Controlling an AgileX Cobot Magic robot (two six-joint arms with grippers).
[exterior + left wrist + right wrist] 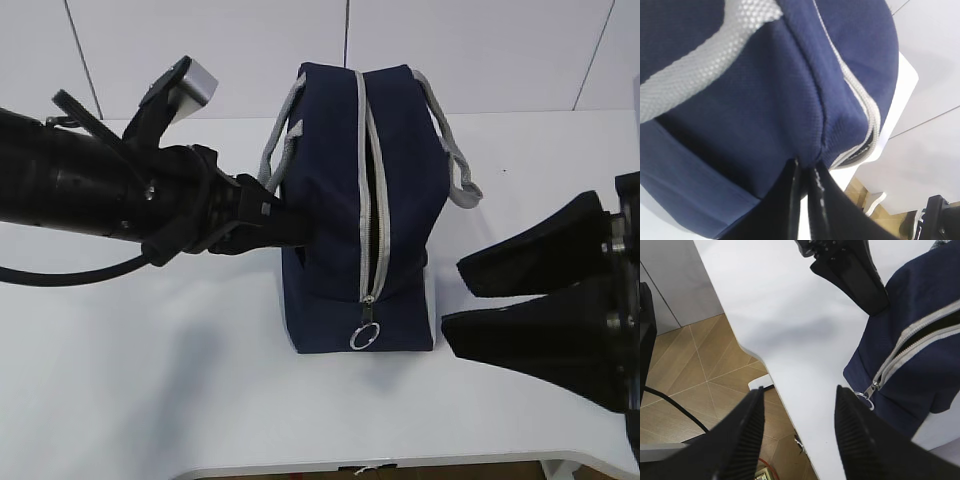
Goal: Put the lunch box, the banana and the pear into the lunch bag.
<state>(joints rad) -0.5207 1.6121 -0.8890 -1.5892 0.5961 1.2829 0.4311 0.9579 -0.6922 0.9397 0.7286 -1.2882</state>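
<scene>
Pinching the side fabric of the lunch bag [360, 210] with my left gripper [300, 226], jaws closed on it; bag stands mid-table [150, 380], zipper [372, 190] partly open. My right gripper [797, 435] waits wide beside it.

Right gripper [800, 432] w/ jaws apart, nothing btwn them, hanging past the table [790, 310] edge over wood floor [695, 370] — lunch bag [912, 355] at right, zipper [910, 347] partly open, ring pull [863, 397] at its end; left gripper [875, 302] tip pressed on bag's side
</scene>
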